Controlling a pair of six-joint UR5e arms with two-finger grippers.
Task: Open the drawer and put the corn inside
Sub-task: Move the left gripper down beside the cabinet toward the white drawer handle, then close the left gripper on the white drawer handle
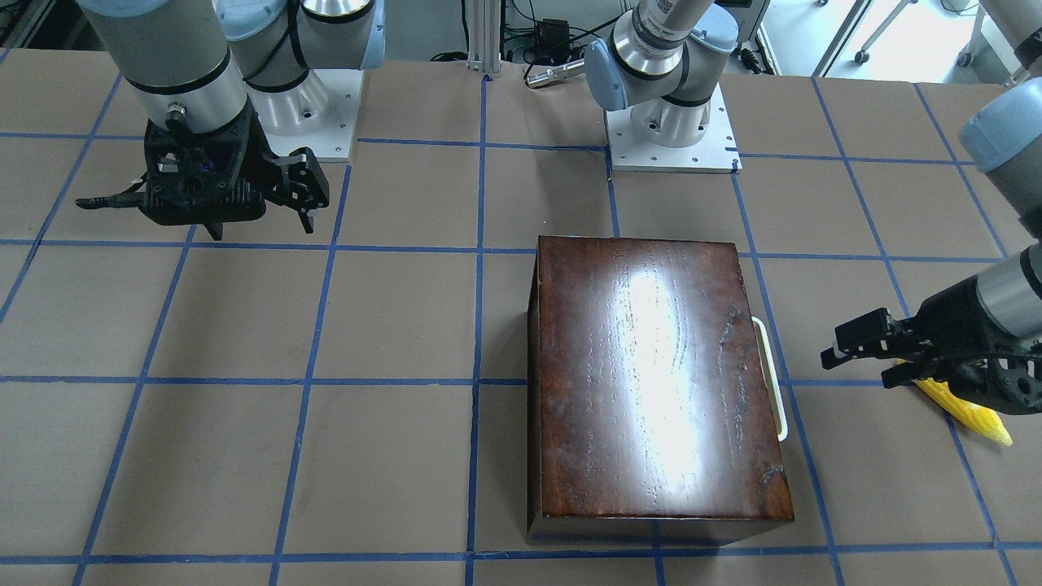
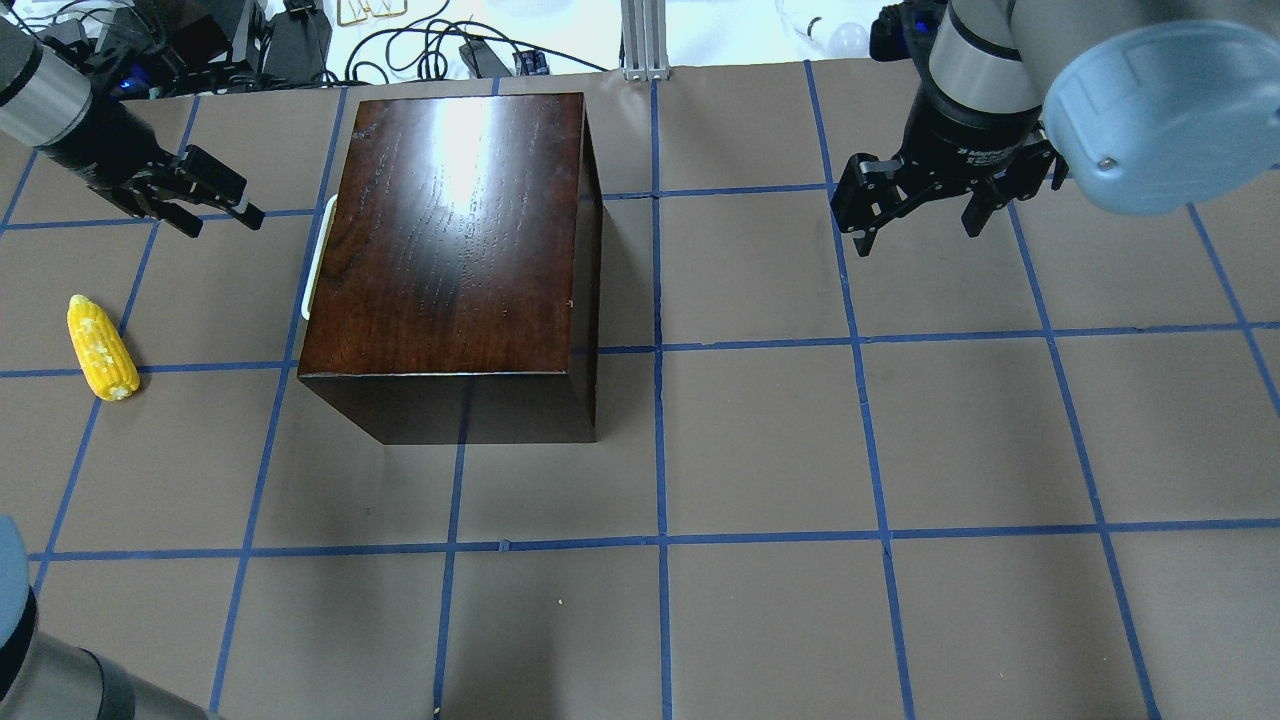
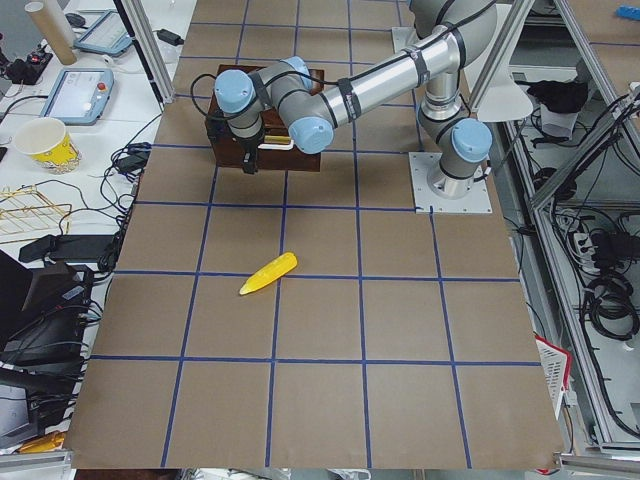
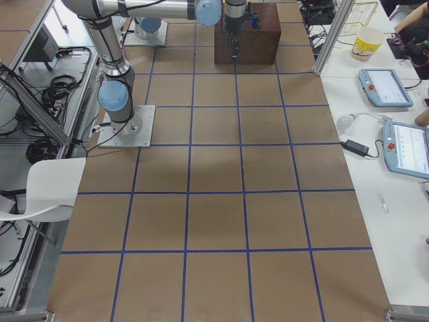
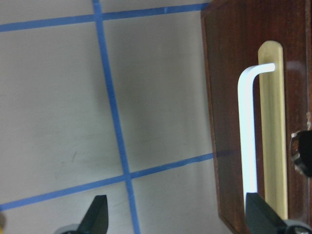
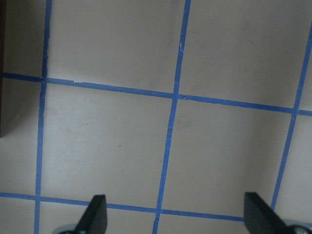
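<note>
The dark-brown wooden box (image 2: 460,230) stands on the table with its drawer shut. The drawer's dark front panel (image 5: 229,112) and white loop handle (image 2: 318,255) face my left side. The yellow corn (image 2: 100,348) lies on the table left of the box, apart from it. My left gripper (image 2: 225,222) is open and empty, hovering a short way out from the handle (image 5: 248,141), level with the box's middle. My right gripper (image 2: 917,238) is open and empty above bare table, well right of the box.
The table is brown paper with a blue tape grid (image 2: 660,350). Both arm bases (image 1: 672,130) stand behind the box in the front-facing view. Cables and gear (image 2: 250,40) lie past the far edge. Operator tablets (image 4: 385,87) sit on a side table.
</note>
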